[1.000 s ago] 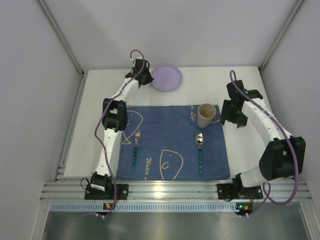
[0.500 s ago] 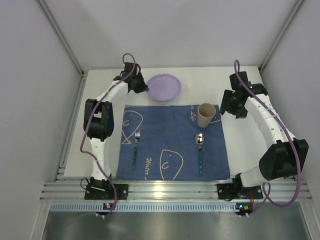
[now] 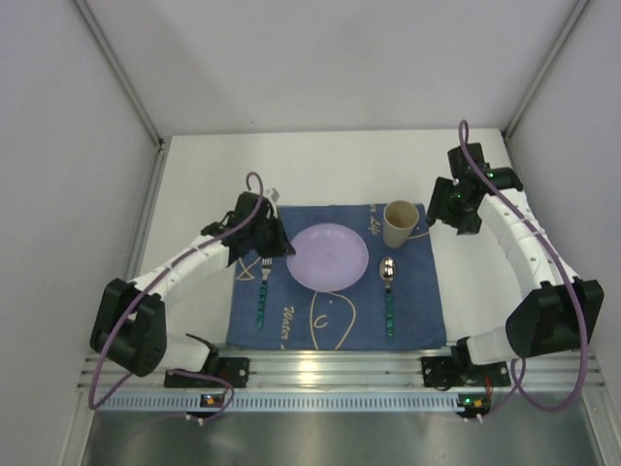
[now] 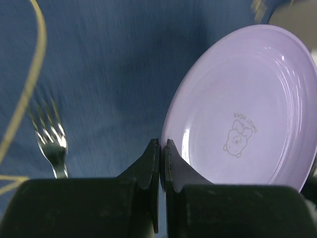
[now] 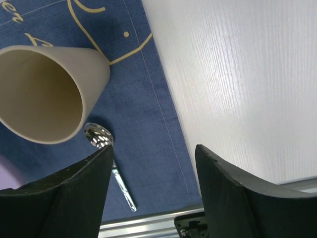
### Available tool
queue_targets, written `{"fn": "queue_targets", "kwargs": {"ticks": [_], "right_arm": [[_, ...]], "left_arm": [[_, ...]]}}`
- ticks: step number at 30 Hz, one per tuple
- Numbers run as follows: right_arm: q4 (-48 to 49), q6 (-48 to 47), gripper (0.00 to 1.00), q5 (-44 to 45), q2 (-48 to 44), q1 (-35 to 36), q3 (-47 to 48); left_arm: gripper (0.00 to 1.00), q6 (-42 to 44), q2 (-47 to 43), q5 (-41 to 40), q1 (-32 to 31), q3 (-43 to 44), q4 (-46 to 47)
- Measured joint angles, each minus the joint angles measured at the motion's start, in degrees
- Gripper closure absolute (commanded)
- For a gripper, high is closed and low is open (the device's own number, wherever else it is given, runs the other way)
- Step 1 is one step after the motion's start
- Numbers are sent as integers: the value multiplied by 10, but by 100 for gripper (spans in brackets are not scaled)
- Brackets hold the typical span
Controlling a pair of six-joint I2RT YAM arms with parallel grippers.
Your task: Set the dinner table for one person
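While the lilac plate (image 4: 242, 114) is pinched at its rim by the left hand (image 4: 161, 146), whose fingers are pressed together on that rim, the step in hand is judged to be setting the plate down at the middle of the blue cloth mat (image 3: 340, 320). The plate is seen over the mat, between the fork (image 3: 264, 282) and the spoon (image 3: 388, 286); whether it is already borne flat by the cloth cannot be told.

The plate is best lowered level until its base is carried by the mat, and only then should the fingers be parted. Even gaps to fork and spoon should be kept. The fork's tines lie just beside the hand, so a withdrawal upward first, then away, is advised, lest the fork be dragged.

The right hand (image 5: 152, 151) is held with its jaws apart and nothing in them, above the bare white bench (image 3: 213, 175) just right of the mat and near the cup (image 3: 401, 223); it is best kept clear of that cup.

The bench lies under everything, its ribbed rail at the near edge.

Counted: one plate, one fork, one spoon, one cup, one mat.
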Motion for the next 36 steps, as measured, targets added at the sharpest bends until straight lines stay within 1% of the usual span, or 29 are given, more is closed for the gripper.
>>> {"fn": "queue_targets", "kwargs": {"ticks": [3,6,7,8,9,10,11,12,13,14,16,17,21,22,24,26,27,30,33,36], "right_arm": [[0,8,32,0,-28,0,-12],[1,13,32,0,-58,0,-28],[0,16,32,1,-70,0,-37],[-2,17,32,1,-79,0,-45],[-3,18,31,1,-86,0,-50],[-3,18,31,2,-93,0,-57],[-5,19,30,3,-98,0,-61],[-6,19,29,3,-104,0,-65],[-7,19,24,4,-110,0,-71],[-10,21,16,4,-118,0,-75],[-13,21,11,3,-134,0,-83],[-14,20,7,2,-144,0,-86],[-9,9,0,-18,-212,0,-89],[-5,5,0,-32,-235,0,-89],[9,0,0,-72,-289,0,-90],[39,-3,0,-131,-356,0,-113],[58,-4,0,-159,-393,0,-138],[64,-3,0,-246,-505,0,-222],[30,-3,0,-315,-580,1,-279],[-31,2,0,-353,-639,11,-288]], "left_arm": [[100,-5,-17,-1,-57,-75,-20],[100,-12,-17,-8,-65,-112,-27],[97,-14,-17,-12,-65,-116,-30],[90,-16,-17,-20,-65,-118,-33],[78,-17,-17,-26,-65,-118,-33],[51,-18,-17,-33,-67,-118,-33],[38,-18,-18,-38,-68,-118,-33],[29,-24,-19,-39,-70,-118,-33],[17,-24,-21,-41,-71,-118,-34],[2,-25,-24,-44,-72,-118,-35],[2,-27,-37,-47,-75,-118,-38],[2,-29,-45,-50,-78,-118,-41],[2,-29,-111,-56,-85,-111,-65],[2,-29,-130,-58,-85,-107,-68],[2,-29,-176,-70,-86,-96,-70],[2,-29,-214,-94,-86,-71,-84],[2,-29,-231,-111,-86,-58,-90],[2,-20,-263,-162,-87,-27,-118],[2,-10,-272,-224,-87,4,-185],[1,-6,-271,-266,-87,37,-258]]}}
